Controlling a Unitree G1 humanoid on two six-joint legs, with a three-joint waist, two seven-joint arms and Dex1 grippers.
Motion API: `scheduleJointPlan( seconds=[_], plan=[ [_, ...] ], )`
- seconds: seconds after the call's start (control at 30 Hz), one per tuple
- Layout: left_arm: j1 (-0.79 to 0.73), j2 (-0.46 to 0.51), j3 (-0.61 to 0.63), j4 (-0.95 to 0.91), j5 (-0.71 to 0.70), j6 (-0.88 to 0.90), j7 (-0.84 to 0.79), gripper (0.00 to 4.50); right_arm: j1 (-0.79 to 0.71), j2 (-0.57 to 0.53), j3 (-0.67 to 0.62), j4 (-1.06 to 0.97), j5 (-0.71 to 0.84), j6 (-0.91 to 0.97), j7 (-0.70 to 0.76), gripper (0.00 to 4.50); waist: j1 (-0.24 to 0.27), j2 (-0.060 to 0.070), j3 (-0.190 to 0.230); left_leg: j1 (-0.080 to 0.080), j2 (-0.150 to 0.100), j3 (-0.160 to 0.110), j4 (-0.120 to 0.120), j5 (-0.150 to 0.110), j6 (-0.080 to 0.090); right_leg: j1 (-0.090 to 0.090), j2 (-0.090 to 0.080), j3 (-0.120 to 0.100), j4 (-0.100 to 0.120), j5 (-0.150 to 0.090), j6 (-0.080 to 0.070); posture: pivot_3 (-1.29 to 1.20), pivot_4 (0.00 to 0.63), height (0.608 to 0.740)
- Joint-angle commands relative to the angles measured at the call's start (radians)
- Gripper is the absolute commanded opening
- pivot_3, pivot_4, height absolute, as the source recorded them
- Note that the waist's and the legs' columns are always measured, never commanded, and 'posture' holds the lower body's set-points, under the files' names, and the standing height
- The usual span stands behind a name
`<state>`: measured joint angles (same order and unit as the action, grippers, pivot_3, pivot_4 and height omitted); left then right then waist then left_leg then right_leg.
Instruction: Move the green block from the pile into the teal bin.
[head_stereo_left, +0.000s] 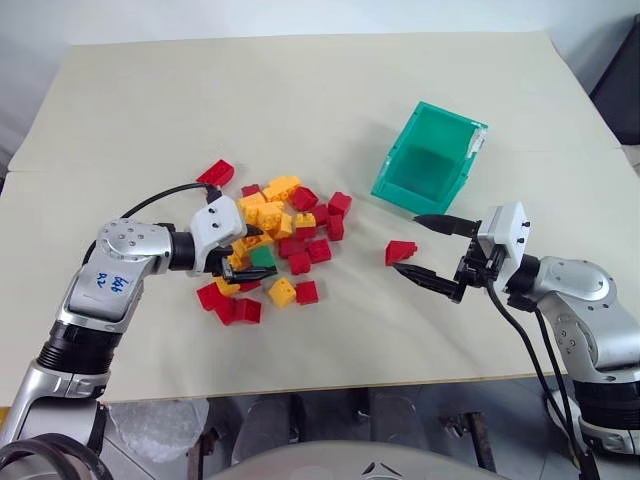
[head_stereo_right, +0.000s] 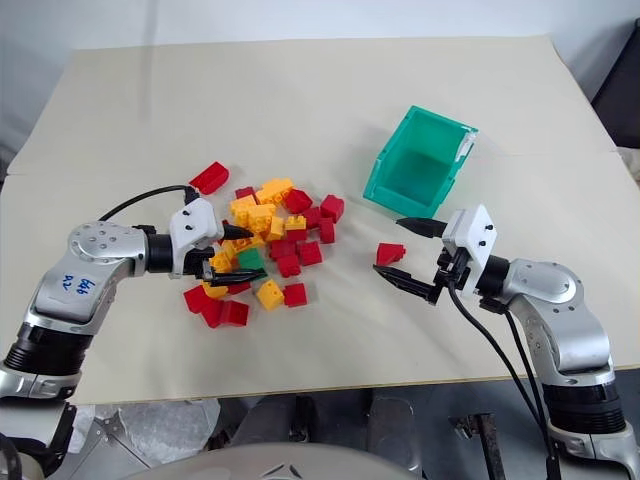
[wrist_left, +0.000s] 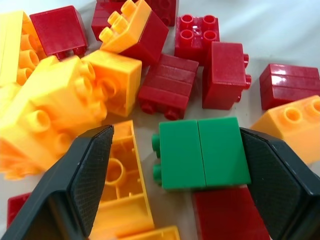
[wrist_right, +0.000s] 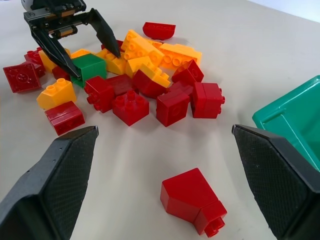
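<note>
**Status: green block in the pile, between the left gripper's spread fingers**

**Head views.** I use the pile (head_stereo_left: 275, 240) as the landmark. I see the green block (head_stereo_left: 263, 258) on the pile's near edge, among red and yellow bricks on the table (head_stereo_left: 300, 90). The left gripper (head_stereo_left: 247, 253) sits at that same edge, its fingers apart on either side of the block. The teal bin (head_stereo_left: 428, 160) stands well to the right of the pile and farther back. A lone red brick (head_stereo_left: 400, 251) lies between the pile and the right gripper (head_stereo_left: 432, 250), whose fingers are spread wide and hold nothing.

**Left wrist view.** The green block lies on its side between the two fingers (wrist_left: 87, 177), one finger close against its end, the other clear of it.

**Right wrist view.** I see the right fingers (wrist_right: 60, 175) wide apart, the lone red brick between them, the pile beyond.
</note>
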<state>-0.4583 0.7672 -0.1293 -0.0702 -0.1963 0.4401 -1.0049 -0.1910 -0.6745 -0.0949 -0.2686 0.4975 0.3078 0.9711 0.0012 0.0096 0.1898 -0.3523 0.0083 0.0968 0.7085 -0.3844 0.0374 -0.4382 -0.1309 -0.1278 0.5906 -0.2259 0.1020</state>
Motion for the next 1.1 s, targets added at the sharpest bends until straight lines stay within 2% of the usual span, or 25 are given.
scheduleJointPlan(
  seconds=[0.03, 0.07, 0.17, 0.3, 0.33, 0.5, 0.67, 0.73, 0.87, 1.1],
  plan=[
    [0.008, 0.012, -0.021, -0.004, 0.024, -0.022, -0.018, 4.04, -0.002, -0.012, -0.025, -0.025, 0.009, -0.011, 0.004, 4.50, 0.000, 0.000, 0.000, 0.000, 0.000, 0.000, 0.000, 0.000, 0.000, 0.000, 0.000, 0.000, 0.000, 0.000, 0.000, 0.00, 0.150, 0.740],
    [0.009, 0.010, -0.024, -0.003, 0.025, -0.031, -0.024, 4.04, -0.002, -0.011, -0.024, -0.024, 0.008, -0.012, 0.003, 4.50, 0.000, 0.000, 0.000, 0.000, 0.000, 0.000, 0.000, 0.000, 0.000, 0.000, 0.000, 0.000, 0.000, 0.000, 0.000, 0.00, 0.150, 0.740],
    [0.013, 0.010, -0.033, -0.004, 0.017, -0.039, -0.053, 3.49, -0.001, -0.011, -0.024, -0.025, 0.006, -0.014, 0.002, 4.50, 0.000, 0.000, 0.000, 0.000, 0.000, 0.000, 0.000, 0.000, 0.000, 0.000, 0.000, 0.000, 0.000, 0.000, 0.000, 0.00, 0.150, 0.740],
    [0.011, 0.019, -0.042, -0.002, 0.030, -0.044, -0.071, 2.31, 0.003, -0.015, -0.029, -0.028, 0.005, -0.015, 0.002, 4.50, 0.000, 0.000, 0.000, 0.000, 0.000, 0.000, 0.000, 0.000, 0.000, 0.000, 0.000, 0.000, 0.000, 0.000, 0.000, 0.00, 0.150, 0.740],
    [0.007, 0.020, -0.041, 0.001, 0.030, -0.044, -0.073, 2.14, 0.002, -0.016, -0.031, -0.028, 0.006, -0.014, 0.002, 4.50, 0.000, 0.000, 0.000, 0.000, 0.000, 0.000, 0.000, 0.000, 0.000, 0.000, 0.000, 0.000, 0.000, 0.000, 0.000, 0.00, 0.150, 0.740],
    [-0.026, 0.001, -0.010, 0.025, 0.000, -0.064, -0.082, 2.13, 0.006, -0.025, -0.046, -0.027, 0.007, -0.014, 0.000, 4.50, 0.000, 0.000, 0.000, 0.000, 0.000, 0.000, 0.000, 0.000, 0.000, 0.000, 0.000, 0.000, 0.000, 0.000, 0.000, 0.00, 0.150, 0.740],
    [-0.155, -0.098, 0.024, 0.027, -0.088, -0.034, -0.076, 2.13, 0.029, -0.057, -0.103, -0.031, 0.032, 0.001, 0.005, 4.50, 0.020, -0.001, 0.000, -0.004, 0.001, -0.002, 0.008, -0.001, 0.001, -0.001, 0.000, -0.002, 0.001, 0.000, 0.001, 0.00, 0.150, 0.740],
    [-0.199, -0.135, -0.005, 0.047, -0.078, -0.049, -0.079, 2.13, 0.045, -0.075, -0.127, -0.033, 0.043, 0.007, 0.017, 4.50, 0.025, -0.001, 0.000, -0.004, 0.000, -0.002, 0.009, -0.002, 0.003, 0.000, 0.000, -0.001, 0.001, 0.001, 0.002, 0.00, 0.150, 0.740],
    [-0.291, -0.275, -0.090, 0.135, -0.040, -0.106, -0.068, 2.13, 0.083, -0.116, -0.200, -0.045, 0.078, 0.036, 0.024, 4.50, 0.030, 0.000, 0.000, -0.004, -0.003, -0.002, 0.009, -0.002, 0.004, 0.002, -0.001, 0.000, -0.001, 0.002, 0.004, 0.00, 0.150, 0.740],
    [-0.367, -0.476, -0.243, 0.292, 0.045, -0.222, -0.087, 2.13, 0.150, -0.151, -0.292, -0.081, 0.089, 0.051, 0.008, 4.50, 0.026, -0.001, 0.000, -0.003, -0.008, -0.002, 0.009, -0.002, 0.006, 0.006, -0.001, 0.000, -0.004, 0.004, 0.006, 0.00, 0.150, 0.740]
  ],
)
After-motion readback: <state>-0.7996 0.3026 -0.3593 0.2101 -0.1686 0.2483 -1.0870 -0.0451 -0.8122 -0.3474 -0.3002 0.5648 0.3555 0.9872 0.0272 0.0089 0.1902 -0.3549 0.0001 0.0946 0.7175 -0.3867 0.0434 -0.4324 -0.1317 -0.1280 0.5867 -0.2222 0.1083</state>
